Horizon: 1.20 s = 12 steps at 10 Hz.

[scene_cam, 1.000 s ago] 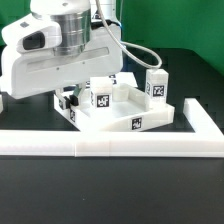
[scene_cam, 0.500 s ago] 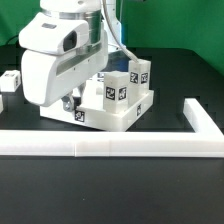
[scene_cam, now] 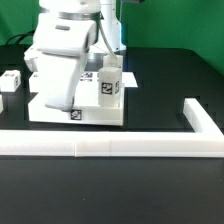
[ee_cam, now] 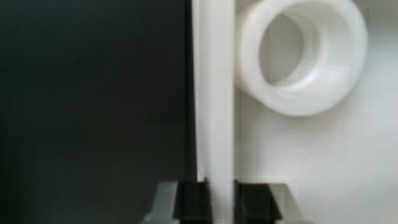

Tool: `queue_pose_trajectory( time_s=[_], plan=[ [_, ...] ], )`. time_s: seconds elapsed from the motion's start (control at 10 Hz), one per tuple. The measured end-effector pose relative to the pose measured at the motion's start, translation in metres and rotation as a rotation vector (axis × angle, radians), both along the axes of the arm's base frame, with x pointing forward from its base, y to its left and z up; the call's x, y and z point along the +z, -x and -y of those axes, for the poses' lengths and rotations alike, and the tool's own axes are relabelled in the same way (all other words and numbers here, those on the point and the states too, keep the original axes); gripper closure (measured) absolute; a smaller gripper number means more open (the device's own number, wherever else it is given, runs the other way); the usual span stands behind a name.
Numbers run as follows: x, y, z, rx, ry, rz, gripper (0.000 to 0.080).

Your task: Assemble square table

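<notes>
The white square table slab [scene_cam: 103, 109] lies on the black table with a tag [scene_cam: 75, 114] on its front edge. Tagged white leg posts [scene_cam: 110, 84] stand upright on it. The arm's white hand [scene_cam: 58, 62] hangs over the slab's side at the exterior view's left and hides its own fingertips there. In the wrist view my gripper [ee_cam: 215, 202] is shut on the slab's thin white edge [ee_cam: 214, 90], one dark finger [ee_cam: 180, 203] on each side. A round white socket ring [ee_cam: 302, 55] shows on the slab's face beside the edge.
The long low white border rail [scene_cam: 110, 146] runs along the front and turns back at the exterior view's right [scene_cam: 205, 120]. A loose tagged white post [scene_cam: 10, 80] lies at the exterior view's far left.
The slab has turned on the table with its posts, and its front edge now faces the rail squarely. The arm has turned almost in place with it.
</notes>
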State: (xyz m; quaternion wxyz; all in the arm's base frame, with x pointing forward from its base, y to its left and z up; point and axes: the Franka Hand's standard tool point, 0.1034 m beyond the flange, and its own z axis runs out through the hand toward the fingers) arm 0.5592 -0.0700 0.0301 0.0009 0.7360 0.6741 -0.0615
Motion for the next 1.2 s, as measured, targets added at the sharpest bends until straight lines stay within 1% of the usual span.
queue_pose_trajectory(
  time_s=[0.1, 0.3, 0.6, 0.7, 0.8, 0.9, 1.0, 1.2],
  plan=[
    [0.000, -0.009, -0.013, 0.108, -0.003, 0.002, 0.0736],
    [-0.001, -0.019, -0.026, 0.249, -0.001, 0.024, 0.0736],
    [-0.002, -0.018, -0.015, 0.422, 0.021, -0.003, 0.0736],
    [-0.002, -0.019, -0.016, 0.562, 0.027, -0.022, 0.0736],
    [-0.002, -0.020, -0.027, 0.709, 0.017, -0.038, 0.0736],
    [-0.003, -0.022, -0.044, 0.734, -0.001, -0.055, 0.0736],
    [0.000, -0.025, -0.055, 0.792, -0.004, -0.072, 0.0736],
    [0.009, -0.031, -0.085, 0.903, -0.013, -0.098, 0.0736]
  ],
)
